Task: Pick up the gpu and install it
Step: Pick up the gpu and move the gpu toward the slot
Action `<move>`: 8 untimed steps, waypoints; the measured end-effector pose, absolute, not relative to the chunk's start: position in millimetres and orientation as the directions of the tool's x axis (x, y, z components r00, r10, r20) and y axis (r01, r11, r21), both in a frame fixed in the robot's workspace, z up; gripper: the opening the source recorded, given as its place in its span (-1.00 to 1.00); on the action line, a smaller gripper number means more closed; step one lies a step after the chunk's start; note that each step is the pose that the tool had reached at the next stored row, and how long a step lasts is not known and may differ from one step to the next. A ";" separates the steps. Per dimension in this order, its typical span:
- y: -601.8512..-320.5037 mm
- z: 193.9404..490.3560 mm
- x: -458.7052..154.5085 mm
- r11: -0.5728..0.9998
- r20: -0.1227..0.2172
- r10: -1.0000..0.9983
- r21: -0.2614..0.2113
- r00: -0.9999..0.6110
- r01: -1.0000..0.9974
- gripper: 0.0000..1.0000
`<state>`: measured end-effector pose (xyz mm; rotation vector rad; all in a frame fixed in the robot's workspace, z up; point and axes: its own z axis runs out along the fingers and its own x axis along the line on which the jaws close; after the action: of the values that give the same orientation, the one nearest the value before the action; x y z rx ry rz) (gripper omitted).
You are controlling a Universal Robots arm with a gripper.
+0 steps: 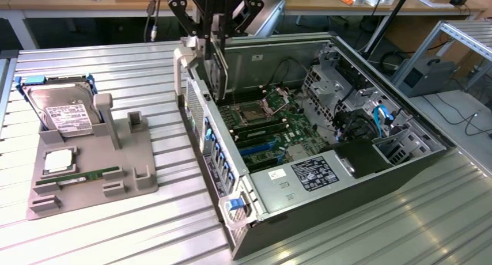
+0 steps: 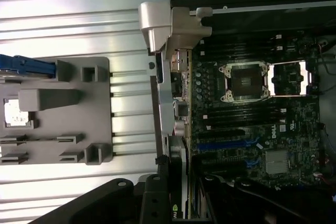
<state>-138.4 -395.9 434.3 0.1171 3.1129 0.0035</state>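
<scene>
The black hand (image 1: 218,26) clamps the thin, dark, rectangular gpu card (image 1: 221,69) on edge over the open black computer case (image 1: 346,213), near the ribbed metal worktop's (image 1: 100,236) far edge.

Ribbed metal is noted for the table (image 1: 92,230): pale and brushed, with a soft sheen along the ridges. The holder (image 1: 135,167) is made of grey plastic, matt and faintly grainy. Bare silver metal, smooth, is seen on the hard drive (image 1: 65,101), and a white paper label is stuck to it. The computer case (image 1: 346,213) is finished in dark satin paint outside, with unpainted grey sheet metal inside. Its corner handle (image 2: 157,22) is of pale, smooth plastic. The motherboard (image 1: 269,132) is matt green. The gpu (image 1: 221,75) is dark and matt. The gripper (image 1: 215,37) is black with a slight gloss.
</scene>
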 end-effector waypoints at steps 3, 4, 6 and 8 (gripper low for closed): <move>-395.9 433.6 -128.1 0.997 -0.026 0.075 0.001 -0.997 0.075 -0.47; -395.9 433.4 -125.6 0.997 -0.026 0.075 0.001 -0.997 0.075 -0.47; -395.9 432.8 -119.3 0.997 -0.026 0.075 0.000 -0.997 0.075 -0.47; -395.9 431.9 -113.4 0.997 -0.025 0.075 -0.001 -0.997 0.075 -0.47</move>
<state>-113.4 -395.9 431.9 0.1166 3.1141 -0.0033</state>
